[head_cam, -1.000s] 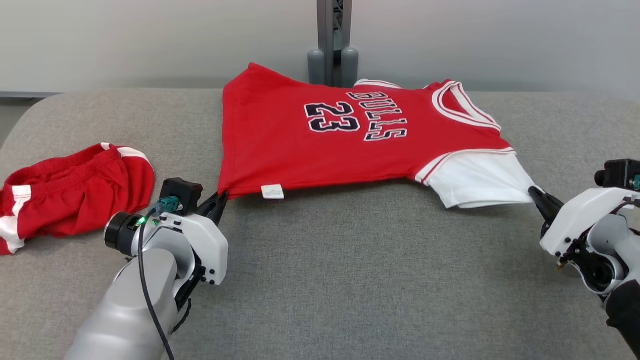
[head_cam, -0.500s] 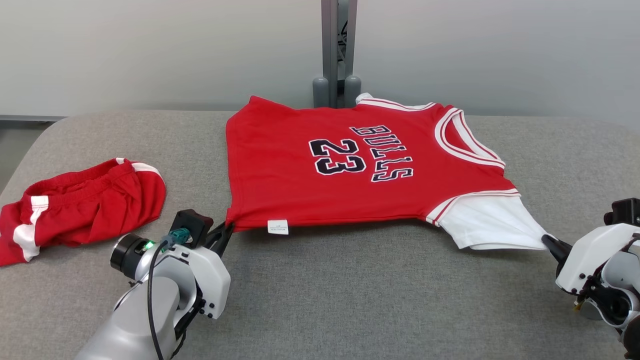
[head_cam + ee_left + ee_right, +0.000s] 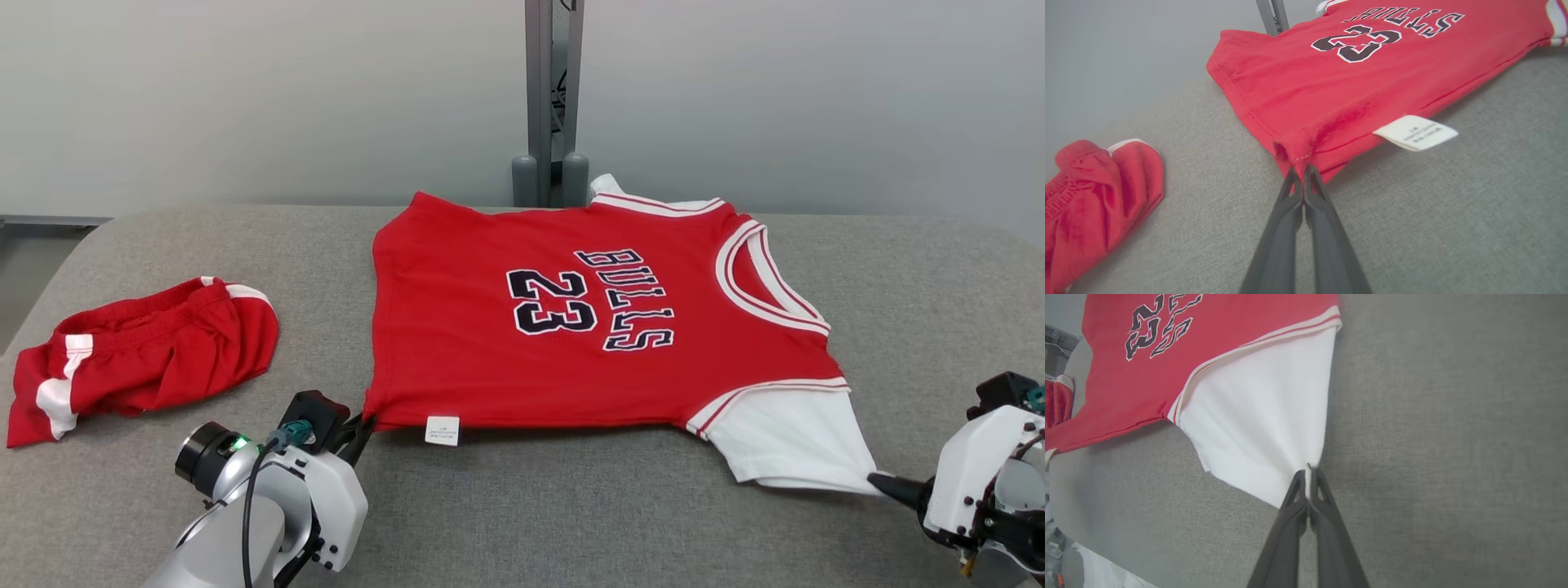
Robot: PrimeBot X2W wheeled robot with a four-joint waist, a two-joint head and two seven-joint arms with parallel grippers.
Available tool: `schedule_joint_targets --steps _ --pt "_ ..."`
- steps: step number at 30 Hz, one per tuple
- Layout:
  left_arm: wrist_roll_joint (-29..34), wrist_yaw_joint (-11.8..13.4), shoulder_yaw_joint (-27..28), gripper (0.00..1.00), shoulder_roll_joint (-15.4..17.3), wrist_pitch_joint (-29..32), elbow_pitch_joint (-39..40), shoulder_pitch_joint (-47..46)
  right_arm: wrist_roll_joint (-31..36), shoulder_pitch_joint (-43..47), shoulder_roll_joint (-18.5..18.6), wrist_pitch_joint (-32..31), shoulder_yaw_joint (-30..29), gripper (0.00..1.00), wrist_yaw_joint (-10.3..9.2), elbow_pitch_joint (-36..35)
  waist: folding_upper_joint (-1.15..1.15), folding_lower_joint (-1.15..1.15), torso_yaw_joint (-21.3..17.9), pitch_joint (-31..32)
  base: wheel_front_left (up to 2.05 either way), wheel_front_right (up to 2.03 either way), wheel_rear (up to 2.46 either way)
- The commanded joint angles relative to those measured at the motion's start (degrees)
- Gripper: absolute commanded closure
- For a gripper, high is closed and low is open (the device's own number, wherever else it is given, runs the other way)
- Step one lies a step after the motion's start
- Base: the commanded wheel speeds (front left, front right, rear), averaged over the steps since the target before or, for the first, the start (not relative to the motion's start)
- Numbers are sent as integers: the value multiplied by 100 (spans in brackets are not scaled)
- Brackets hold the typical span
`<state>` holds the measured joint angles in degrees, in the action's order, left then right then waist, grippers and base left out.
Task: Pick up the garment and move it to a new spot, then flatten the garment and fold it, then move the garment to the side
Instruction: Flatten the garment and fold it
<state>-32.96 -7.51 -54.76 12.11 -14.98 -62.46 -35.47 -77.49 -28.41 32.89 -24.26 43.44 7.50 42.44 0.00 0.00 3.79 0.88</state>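
Note:
The garment [image 3: 571, 327] is a red jersey printed "BULLS 23" with white sleeves, spread face up on the grey table [image 3: 571, 514]. My left gripper [image 3: 365, 422] is shut on the jersey's near hem corner [image 3: 1294, 153], close to its white label [image 3: 1414, 132]. My right gripper [image 3: 875, 480] is shut on the tip of the near white sleeve [image 3: 1274, 416], which is pulled taut into a point. The far sleeve [image 3: 608, 186] peeks out at the table's back edge.
A crumpled pair of red shorts [image 3: 147, 351] with white stripes lies at the left of the table. A grey metal post [image 3: 549, 90] on two cylinder feet stands behind the jersey against the pale wall. Bare grey cloth stretches in front of the jersey.
Both grippers have drawn the jersey toward the near side of the table, keeping hold of hem and sleeve. The whole picture has shifted downward, so the camera has moved too.

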Motion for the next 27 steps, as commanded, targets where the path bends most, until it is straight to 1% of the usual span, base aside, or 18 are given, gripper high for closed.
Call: schedule_joint_targets --steps 1,6,11,15,20,27 --pt "-43 6 -34 100 66 -19 11 119 -149 156 133 -257 25 100 0 -84 0 0 15 39 0 0 0" --pt "-26 6 -170 100 120 -21 38 227 -457 386 358 -832 -6 100 -1 -342 0 0 38 114 0 0 0" --pt "-78 5 -389 100 186 -21 38 387 -642 581 515 -1057 -85 100 -1 -502 0 0 65 163 0 0 0" --pt "-206 5 -578 100 217 -16 93 470 -816 869 534 -1143 -141 100 0 -599 0 0 151 210 0 0 0" --pt "-412 5 -877 100 283 26 266 628 -1028 1283 694 -1103 -267 100 0 -895 0 0 243 228 0 0 0" --pt "-720 5 -1420 100 591 235 639 780 -1135 1592 850 -1056 -359 100 0 -1248 0 0 268 215 0 0 0"
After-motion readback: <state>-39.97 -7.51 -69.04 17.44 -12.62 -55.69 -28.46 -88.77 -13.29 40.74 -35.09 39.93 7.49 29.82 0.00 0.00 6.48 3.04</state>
